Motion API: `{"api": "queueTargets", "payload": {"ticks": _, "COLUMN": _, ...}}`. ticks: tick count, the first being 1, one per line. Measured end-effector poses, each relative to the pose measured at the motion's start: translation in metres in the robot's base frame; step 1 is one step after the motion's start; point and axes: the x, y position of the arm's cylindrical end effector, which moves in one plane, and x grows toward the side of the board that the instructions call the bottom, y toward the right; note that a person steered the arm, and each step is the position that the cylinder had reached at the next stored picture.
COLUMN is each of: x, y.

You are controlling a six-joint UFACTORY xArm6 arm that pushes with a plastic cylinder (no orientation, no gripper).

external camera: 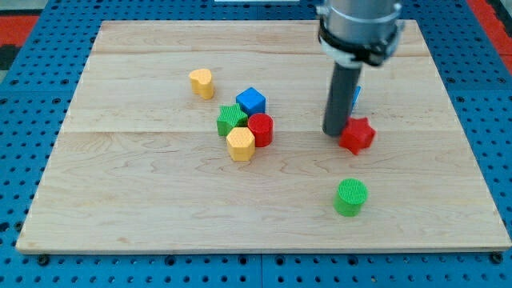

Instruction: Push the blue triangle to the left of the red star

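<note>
My tip [334, 132] bare rod, holds nothing, just left of red star [357, 134]; blue triangle [355, 98] mostly hidden behind rod, above star; risk: tip shoves star instead, or triangle slips rightward off rod.

Our rod [344, 88] hides most of the blue triangle [355, 98]; only a sliver shows at its right. The arm's upper part is cut by the view's top.

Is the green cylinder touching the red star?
No. The green cylinder stands alone toward the view's bottom, with bare board between it and the red star.
</note>
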Motion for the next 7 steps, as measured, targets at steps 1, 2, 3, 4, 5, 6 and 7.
{"api": "queueTargets", "payload": {"ticks": 1, "x": 0.048, "y": 0.012}}
{"api": "queueTargets", "payload": {"ticks": 2, "x": 0.056, "y": 0.013}}
{"api": "queueTargets", "payload": {"ticks": 3, "x": 0.049, "y": 0.008}}
{"api": "queueTargets", "payload": {"ticks": 4, "x": 0.010, "y": -0.014}}
{"api": "queueTargets", "payload": {"ticks": 5, "x": -0.044, "y": -0.026}}
{"api": "queueTargets", "payload": {"ticks": 6, "x": -0.105, "y": -0.033}}
{"api": "queueTargets", "payload": {"ticks": 7, "x": -0.152, "y": -0.034}}
